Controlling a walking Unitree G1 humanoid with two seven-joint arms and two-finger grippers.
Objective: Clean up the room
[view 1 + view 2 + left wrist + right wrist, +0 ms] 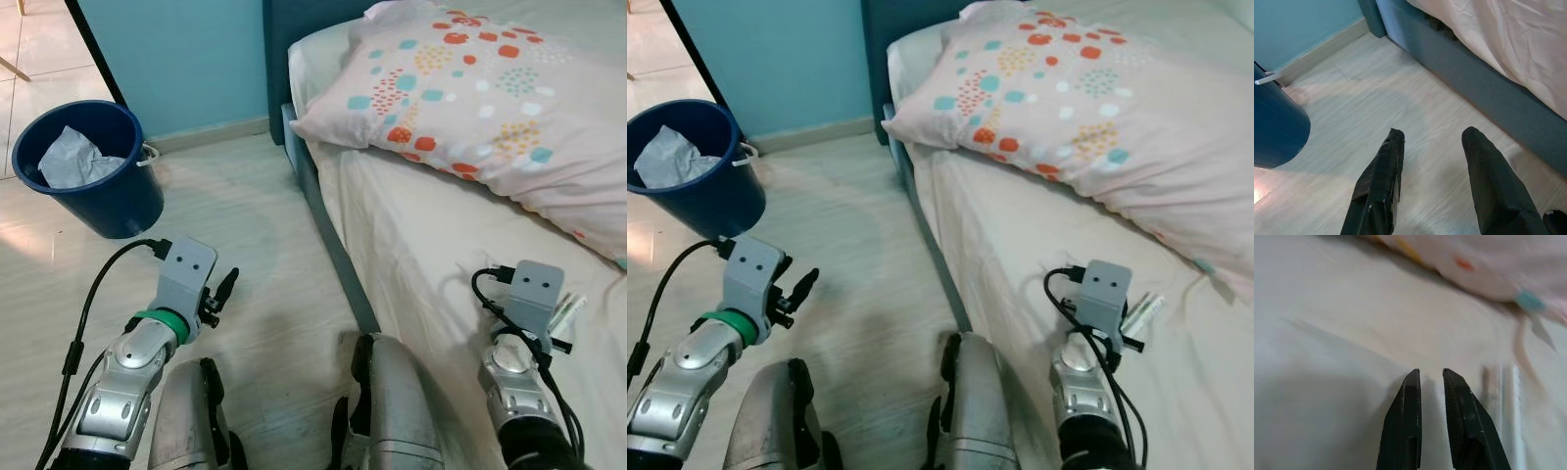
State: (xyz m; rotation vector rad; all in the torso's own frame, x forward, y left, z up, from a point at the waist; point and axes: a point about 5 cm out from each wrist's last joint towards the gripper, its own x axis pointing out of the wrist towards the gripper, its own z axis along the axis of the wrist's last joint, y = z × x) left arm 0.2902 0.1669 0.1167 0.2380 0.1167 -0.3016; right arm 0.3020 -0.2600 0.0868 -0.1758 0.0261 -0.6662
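On the smooth cream bedsheet [411, 225], head views show a small white tube-like wrapper [1143, 313] just beside the right gripper [1431, 377], jaws narrowly parted in its wrist view, while the left gripper [1432, 137] gapes wide over pale plank floor [1376, 98] near a round blue bucket [98, 186].

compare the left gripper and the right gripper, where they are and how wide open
The left gripper hangs over the floor beside the bed frame, fingers spread wide. The right gripper is over the bed sheet, fingers only narrowly apart. Both hold nothing.
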